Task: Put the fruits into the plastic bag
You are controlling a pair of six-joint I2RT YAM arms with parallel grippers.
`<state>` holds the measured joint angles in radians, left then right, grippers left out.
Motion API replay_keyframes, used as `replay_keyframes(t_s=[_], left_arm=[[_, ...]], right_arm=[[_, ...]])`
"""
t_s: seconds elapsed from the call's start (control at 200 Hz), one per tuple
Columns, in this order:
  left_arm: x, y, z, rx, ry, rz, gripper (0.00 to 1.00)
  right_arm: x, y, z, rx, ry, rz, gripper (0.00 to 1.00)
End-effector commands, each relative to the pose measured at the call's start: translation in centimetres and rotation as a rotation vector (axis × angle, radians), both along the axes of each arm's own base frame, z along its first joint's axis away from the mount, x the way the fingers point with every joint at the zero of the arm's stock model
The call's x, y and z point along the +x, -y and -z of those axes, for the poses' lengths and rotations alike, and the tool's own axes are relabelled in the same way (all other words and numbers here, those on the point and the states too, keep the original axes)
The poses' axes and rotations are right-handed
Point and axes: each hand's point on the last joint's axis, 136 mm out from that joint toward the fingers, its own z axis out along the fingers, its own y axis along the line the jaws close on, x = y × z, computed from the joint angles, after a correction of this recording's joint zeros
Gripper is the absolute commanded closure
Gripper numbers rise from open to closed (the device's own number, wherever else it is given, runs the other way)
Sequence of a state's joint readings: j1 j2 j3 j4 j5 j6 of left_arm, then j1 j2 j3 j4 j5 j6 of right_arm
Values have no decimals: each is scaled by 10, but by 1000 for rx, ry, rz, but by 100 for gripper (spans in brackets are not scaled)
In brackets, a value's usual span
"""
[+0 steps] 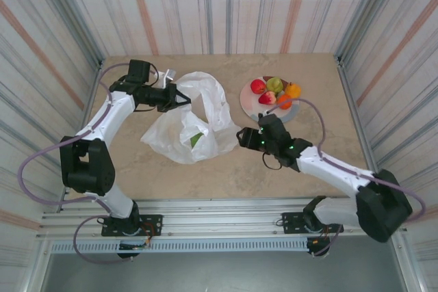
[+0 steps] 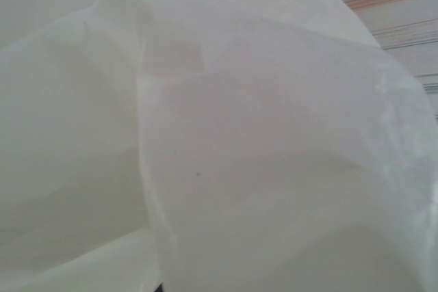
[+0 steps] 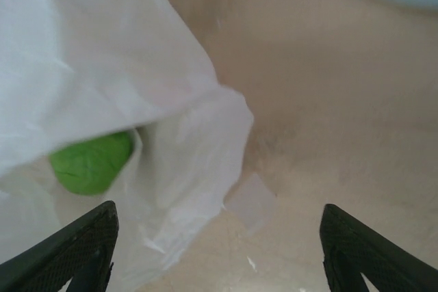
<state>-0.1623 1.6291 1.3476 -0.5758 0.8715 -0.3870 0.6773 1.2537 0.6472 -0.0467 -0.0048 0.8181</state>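
- While the left gripper pinches the plastic bag, a green fruit sits inside.
- Empty, the right gripper gapes beside it.
- Other fruits lie on the plate.

One plastic bag, one plate, six fruits — two red, two green, two orange

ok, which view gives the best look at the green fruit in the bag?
Right wrist: the green fruit appears large at an opening of the plastic bag, its top tucked under film. Top external shows it as a small green patch through the bag. Left wrist looks at white bag film up close.
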Motion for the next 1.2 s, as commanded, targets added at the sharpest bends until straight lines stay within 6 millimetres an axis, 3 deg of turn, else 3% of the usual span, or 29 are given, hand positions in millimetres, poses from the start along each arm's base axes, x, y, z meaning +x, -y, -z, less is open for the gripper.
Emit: replay_keyframes(t_s=[0.0,0.175,0.326,0.406,0.481,0.666,0.892,1.037,1.197], left_arm=[[2,-2,2,-12,-9,-3,100],[1,-1,2,-14,-6,-4,100],[0,-1,-2,-21,-2,2,100],[-2,-1,-6,-16,9,1,100],[-4,0,-16,-27,23,11,100],[-7,1,-47,-54,76,15,100],[-6,-14,-63,-19,108,-26,100],[-3,-24,-59,41,118,-51,100],[-1,-22,-43,35,76,-34,100]], right_arm=[[7,-22,8,137,-72,72,26],[26,-46,30,204,-95,71,39],[37,-53,42,178,-119,64,70],[35,-51,36,161,-102,55,84],[29,-50,14,138,-54,31,90],[11,-61,-62,169,109,-39,100],[2,-75,-124,249,222,-80,100],[-2,-79,-122,231,219,-83,100],[-4,-65,-97,150,194,-45,100]])
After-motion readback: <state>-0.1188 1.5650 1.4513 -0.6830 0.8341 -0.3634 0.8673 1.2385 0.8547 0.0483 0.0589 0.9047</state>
